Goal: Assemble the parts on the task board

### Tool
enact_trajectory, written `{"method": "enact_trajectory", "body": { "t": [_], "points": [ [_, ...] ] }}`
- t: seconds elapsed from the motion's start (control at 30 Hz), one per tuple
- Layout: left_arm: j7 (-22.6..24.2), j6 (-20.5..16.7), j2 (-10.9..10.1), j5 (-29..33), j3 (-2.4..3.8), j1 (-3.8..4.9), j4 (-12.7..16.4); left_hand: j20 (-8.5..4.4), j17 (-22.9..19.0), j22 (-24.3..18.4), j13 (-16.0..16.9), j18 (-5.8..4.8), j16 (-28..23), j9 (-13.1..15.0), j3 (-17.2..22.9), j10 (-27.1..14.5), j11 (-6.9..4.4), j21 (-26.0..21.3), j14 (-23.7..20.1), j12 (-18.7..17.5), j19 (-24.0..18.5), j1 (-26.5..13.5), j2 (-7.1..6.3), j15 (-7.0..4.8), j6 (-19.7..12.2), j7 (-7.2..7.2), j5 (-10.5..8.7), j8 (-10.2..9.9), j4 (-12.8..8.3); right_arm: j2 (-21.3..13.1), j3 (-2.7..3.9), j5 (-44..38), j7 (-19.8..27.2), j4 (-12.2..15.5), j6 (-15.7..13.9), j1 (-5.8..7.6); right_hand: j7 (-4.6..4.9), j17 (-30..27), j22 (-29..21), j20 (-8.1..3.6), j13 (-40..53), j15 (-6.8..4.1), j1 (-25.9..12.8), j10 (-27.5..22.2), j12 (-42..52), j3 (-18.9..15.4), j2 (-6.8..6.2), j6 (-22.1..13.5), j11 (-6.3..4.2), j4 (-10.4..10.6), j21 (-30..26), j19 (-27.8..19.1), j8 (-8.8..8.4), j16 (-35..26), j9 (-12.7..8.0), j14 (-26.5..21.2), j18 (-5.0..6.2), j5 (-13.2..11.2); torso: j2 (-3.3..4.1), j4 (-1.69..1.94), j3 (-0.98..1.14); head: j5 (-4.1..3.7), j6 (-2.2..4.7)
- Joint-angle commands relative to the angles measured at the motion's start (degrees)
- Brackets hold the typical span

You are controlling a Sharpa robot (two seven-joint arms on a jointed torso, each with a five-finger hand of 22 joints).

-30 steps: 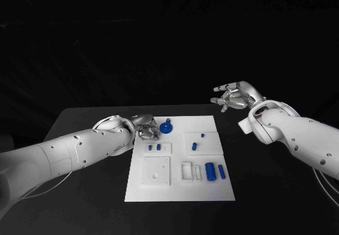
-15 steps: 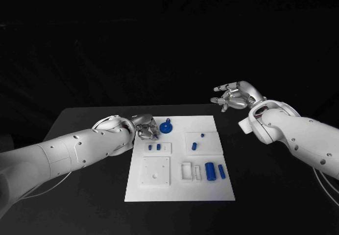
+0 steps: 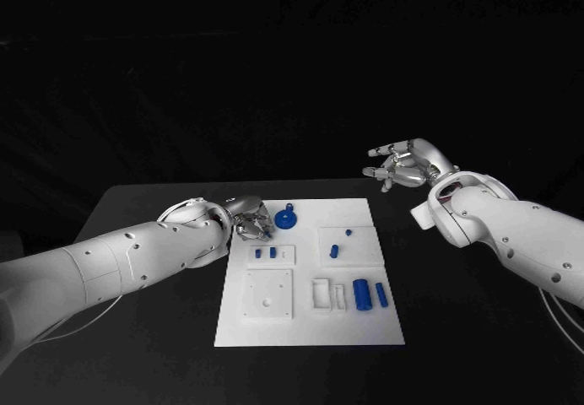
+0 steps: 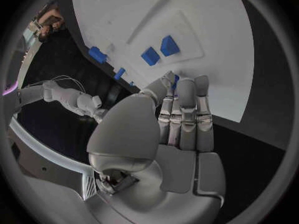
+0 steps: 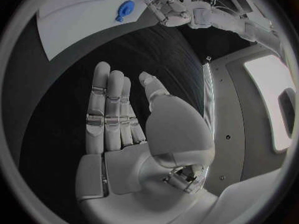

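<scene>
Black table under everything, dark backdrop behind. My left hand sits low at the task board's far-left corner, fingers curled and close together, tips just over the board edge; a small blue part held between thumb and fingertip. A round blue part with a tab lies just beside those fingers, apart from them. From the left wrist, the fingers reach onto the white board, two small blue blocks just ahead.

My right hand is up off the table, well right of the board and beyond its far edge, fingers loosely spread, holding nothing. Right wrist view: palm open, fingers straight, bare black table below.

Room: wide bare table left, right and near side of the board; board's near strip is bare white.

Count of blue parts I can make out: one round tabbed piece, two small blocks, two small pegs in the mid-right plate, two cylinders at lower right, one small part in my left hand. Eight total.
</scene>
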Motion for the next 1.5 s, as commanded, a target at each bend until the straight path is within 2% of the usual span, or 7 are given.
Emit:
{"method": "enact_trajectory", "body": {
  "t": [0.03,0.57,1.23,1.5],
  "points": [
    [0.16,1.21,0.16,0.30,-0.04,-0.11,0.18,-0.20,0.04,1.19,0.05,0.81,-0.40,0.03,-0.07,0.31,0.00,0.36,0.48,0.19,-0.15,0.44,0.16,-0.05,0.03,-0.02,0.23,-0.22,-0.52,-0.08,0.03,-0.04,0.63,0.06,0.44,-0.02,0.10,-0.05,-0.06,0.22,-0.05,0.07,0.25,-0.17,-0.32,-0.23,0.15,0.34,-0.07,-0.15,0.13,1.27,-0.15,-0.15,0.07,-0.41,-0.38,0.35,0.00,0.00,0.00,0.04,0.01],
    [0.50,0.44,0.78,0.14,-0.53,-0.61,-0.35,-0.16,0.05,1.14,0.05,0.77,-0.41,0.03,-0.26,0.28,-0.01,0.43,0.47,0.19,-0.20,0.30,0.12,-0.02,-0.01,-0.03,-0.11,-0.21,-0.48,-0.13,0.03,-0.04,0.62,0.05,0.43,-0.02,0.10,-0.05,-0.06,0.22,-0.05,0.07,0.25,-0.17,-0.32,-0.23,0.15,0.34,-0.07,-0.15,0.13,1.27,-0.15,-0.15,0.07,-0.41,-0.38,0.35,-0.01,-0.05,0.00,-0.09,0.02],
    [0.12,2.01,1.12,-1.82,-0.84,-0.67,-0.76,-0.15,0.04,1.19,0.05,0.73,-0.56,0.04,-0.54,0.39,-0.03,0.55,0.27,0.19,-0.41,0.51,0.11,-0.01,0.11,-0.06,-0.24,-0.19,-0.64,-0.14,0.03,-0.04,0.63,0.04,0.51,-0.02,0.10,-0.05,-0.06,0.22,-0.05,0.07,0.25,-0.17,-0.32,-0.23,0.15,0.34,-0.07,-0.15,0.13,1.27,-0.15,-0.15,0.07,-0.41,-0.38,0.35,-0.02,-0.04,0.00,-0.05,0.07],
    [0.55,1.55,1.28,-1.66,-1.01,-0.66,-0.96,-0.09,-0.25,1.01,0.04,0.72,-1.28,0.01,-0.90,-0.34,0.18,0.34,0.19,0.18,-0.67,0.43,0.04,0.06,-0.36,0.05,-0.27,-0.23,-0.54,-0.11,0.03,-0.03,0.68,-0.01,0.56,-0.02,0.10,-0.05,-0.06,0.22,-0.05,0.07,0.25,-0.17,-0.32,-0.23,0.15,0.34,-0.07,-0.15,0.13,1.27,-0.15,-0.15,0.07,-0.41,-0.38,0.35,-0.03,-0.07,-0.02,-0.16,0.18]
  ]
}}
